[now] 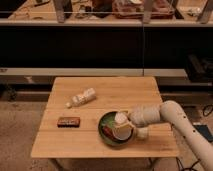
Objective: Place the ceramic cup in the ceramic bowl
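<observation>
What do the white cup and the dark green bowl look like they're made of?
The white tapered cup, lying in the bowl at the gripper, looks like matte glazed ceramic: plain and opaque. The round dark green bowl looks like glossy glazed ceramic, judging by its sheen.

The white arm [186,125] comes in from 4 o'clock, at the lower right corner. It goes up, bends at a round elbow, and then reaches toward 9 o'clock. The thick wrist [144,115] lies flat and low. The gripper [124,121] sits at its end, a little right of the middle.
</observation>
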